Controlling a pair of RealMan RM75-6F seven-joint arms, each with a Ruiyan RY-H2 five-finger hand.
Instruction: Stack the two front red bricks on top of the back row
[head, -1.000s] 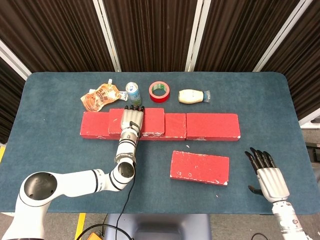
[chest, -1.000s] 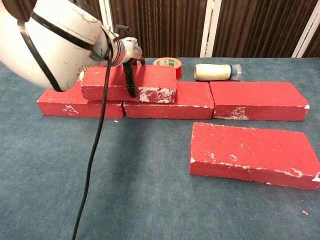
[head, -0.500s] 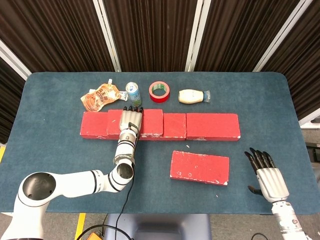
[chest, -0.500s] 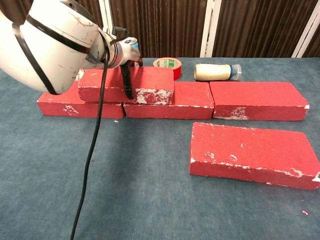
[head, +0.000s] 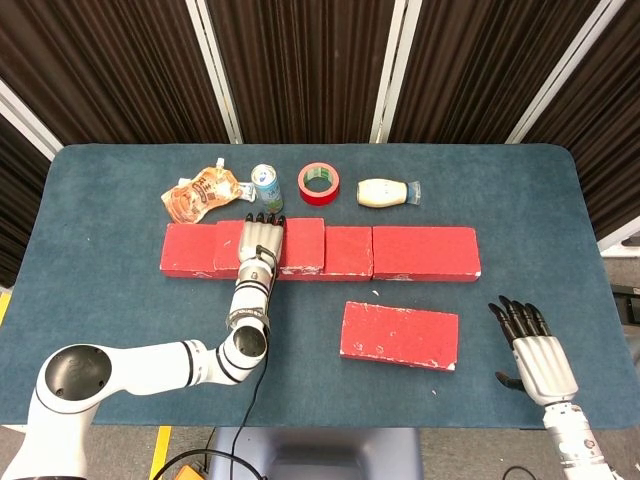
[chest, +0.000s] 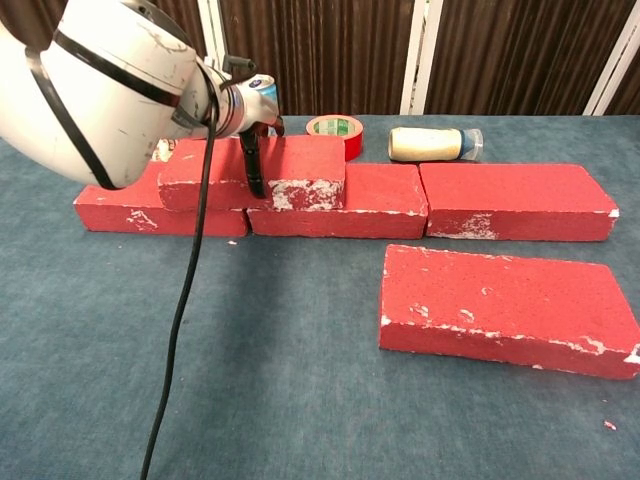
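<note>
Two hands: you have both in the head view, only the left one in the chest view.
Left hand (head: 262, 241): it lies flat over the top of the stacked red brick (chest: 300, 170), its dark fingertips (head: 265, 217) at the far edge and the thumb down the near face; your hand grips this brick.
Stacked red brick: it sits on the back row of red bricks (head: 425, 252), over the joint between the left brick and the middle one.
Right hand (head: 532, 355): it holds nothing, the fingers straight and a little apart, above the blue table cloth (head: 560, 200), near the front right corner.
Front red brick (head: 400, 335): it lies flat on the cloth, before the back row, well apart from your right hand.
Behind the row: an orange snack pouch (head: 200, 192), a small blue and white can (head: 265, 183), a red tape roll with green inside (head: 319, 182) and a cream plastic bottle lying on its side (head: 385, 192).
Writing: you cannot read any label; the print is too small.
</note>
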